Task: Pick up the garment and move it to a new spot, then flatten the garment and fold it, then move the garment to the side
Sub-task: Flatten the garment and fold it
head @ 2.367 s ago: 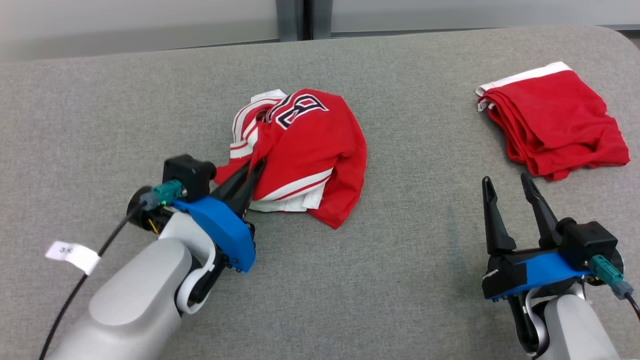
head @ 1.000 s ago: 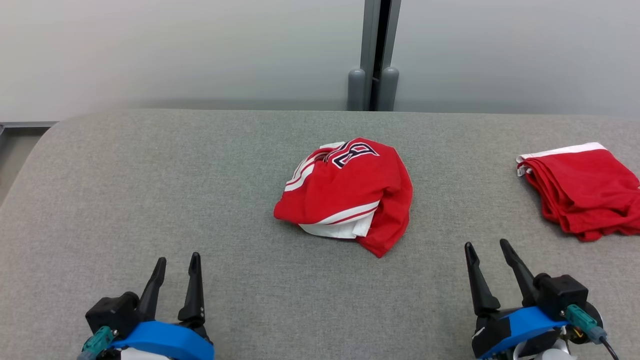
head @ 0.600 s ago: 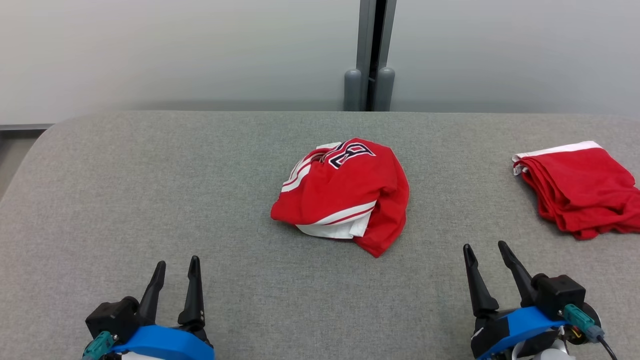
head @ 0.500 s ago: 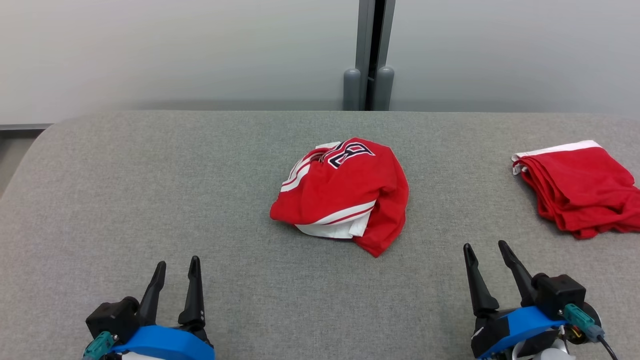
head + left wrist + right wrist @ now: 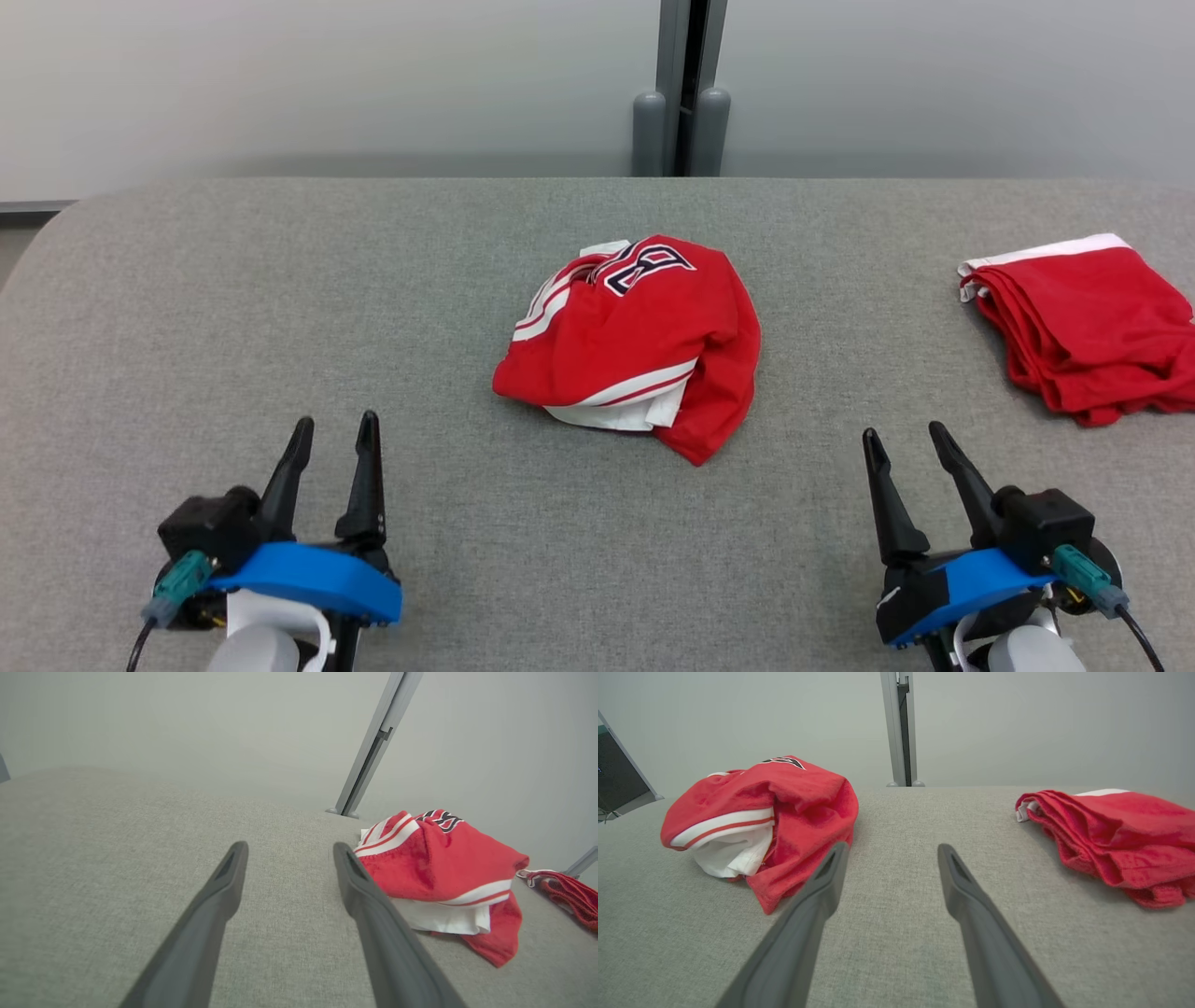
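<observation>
The garment point(image 5: 635, 341) is a red jersey with white stripes and dark lettering, lying crumpled in a heap at the middle of the grey table point(image 5: 280, 280). It also appears right of the fingers in the left wrist view, garment point(image 5: 439, 868), and left of them in the right wrist view, garment point(image 5: 784, 807). My left gripper point(image 5: 334, 431) rests open at the lower left, well short of the heap. My right gripper point(image 5: 904, 435) rests open at the lower right, apart from both cloths. Nothing lies between either pair of fingers.
A second red cloth with a white band point(image 5: 1083, 322), folded, lies at the table's right edge and shows as folded cloth point(image 5: 1115, 835) in the right wrist view. A grey wall with a vertical post point(image 5: 680, 89) stands behind the table.
Earlier the left gripper was at the heap's left edge; it has since let go and drawn back to the lower left. The camera has shifted, sliding the whole scene slightly up.
</observation>
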